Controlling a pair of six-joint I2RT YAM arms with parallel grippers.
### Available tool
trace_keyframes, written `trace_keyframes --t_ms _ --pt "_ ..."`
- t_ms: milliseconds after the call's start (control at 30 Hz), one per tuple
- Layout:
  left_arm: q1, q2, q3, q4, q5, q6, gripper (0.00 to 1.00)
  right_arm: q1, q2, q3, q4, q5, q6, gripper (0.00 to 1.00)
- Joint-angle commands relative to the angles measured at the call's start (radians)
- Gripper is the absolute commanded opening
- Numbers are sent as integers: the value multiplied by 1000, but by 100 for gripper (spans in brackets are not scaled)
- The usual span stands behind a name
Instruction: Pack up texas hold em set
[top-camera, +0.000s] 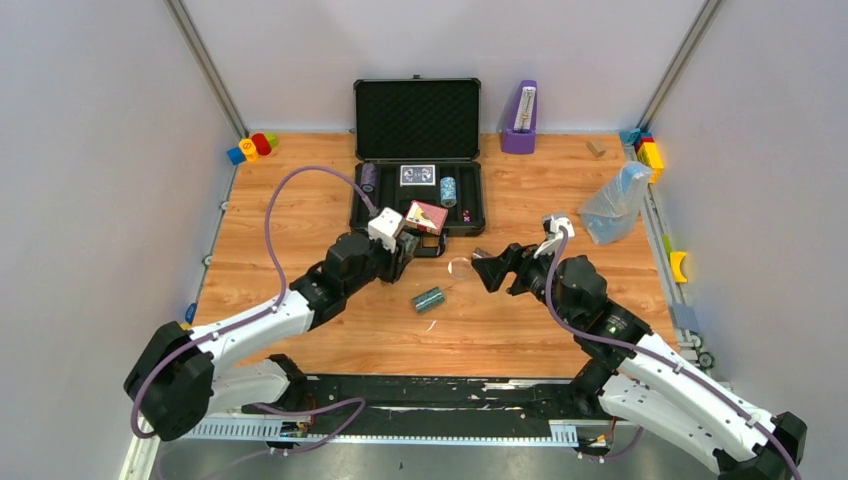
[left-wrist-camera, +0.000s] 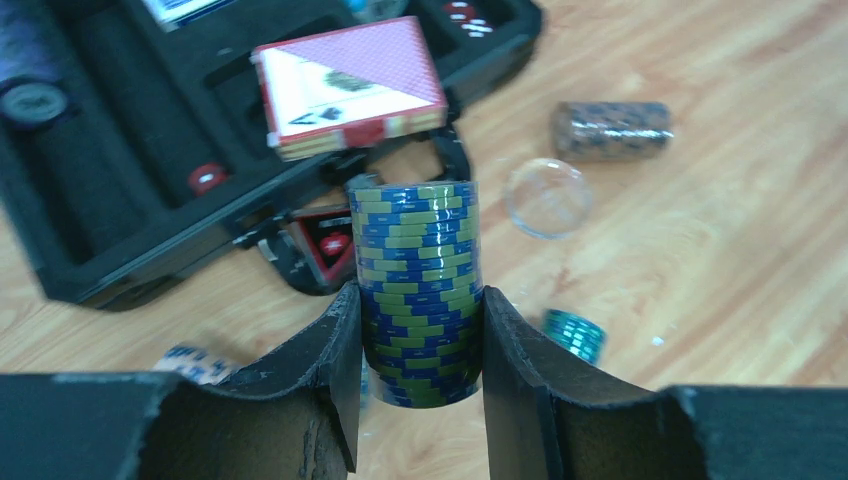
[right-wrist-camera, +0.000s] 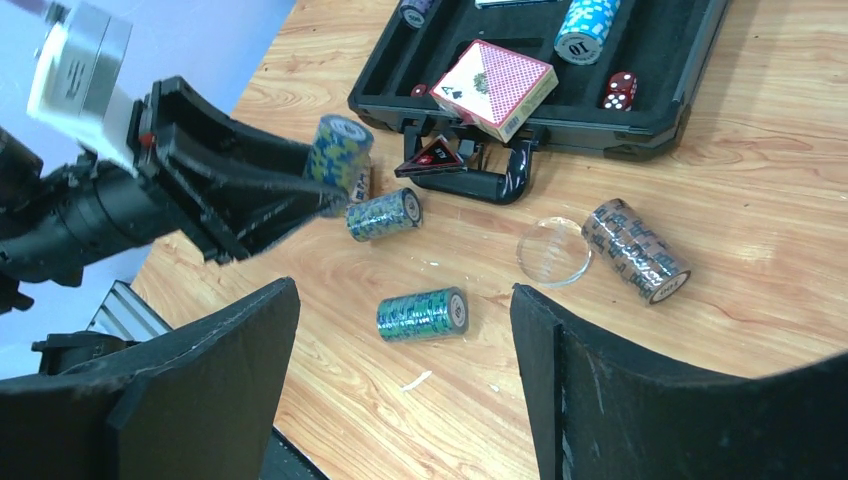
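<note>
Texas hold 'em set, part packed. Black briefcase lies open at the far middle of the table, with the foam-lined lid upright on its far side and the handle on its near side. Left gripper: clamped on a blue-and-olive chip stack, which stands upright between both fingers, just in front of the briefcase's near-left part and beside the handle. Left arm is sharply bent at the elbow, wrist angled toward the briefcase. Right gripper: jaws wide apart with nothing between them, above the table in front of the briefcase's near-right corner; its arm is bent at the elbow and points inward toward the left gripper. Inside the briefcase: blue card deck, light-blue chip stack, purple chip stack, red dice. Red card deck rests tilted across the briefcase's near rim, above the handle. Loose on the table in front of the briefcase, on their sides: first teal chip stack just beside the held stack, second teal chip stack farther out below the right gripper, and brown chip stack. Clear disc lies beside the brown one; a black-and-red triangular piece lies against the handle. Right of the briefcase: purple metronome level with the lid, and clear plastic bag.
</note>
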Motion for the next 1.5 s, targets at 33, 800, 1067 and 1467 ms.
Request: trace_keyframes --t_ms 33,800,1067,1467 --pt "103 43 125 -80 -139 -124 0 -2 -31 -15 -30 44 -19 79" --pt "369 485 616 -494 -79 -115 0 -1 24 -22 -29 23 -37 79" --pt "391 656 761 -509 -16 -121 0 -2 33 -25 -21 19 -40 78" --pt "416 826 938 -588 -85 -114 0 -2 73 -26 -6 8 -46 79"
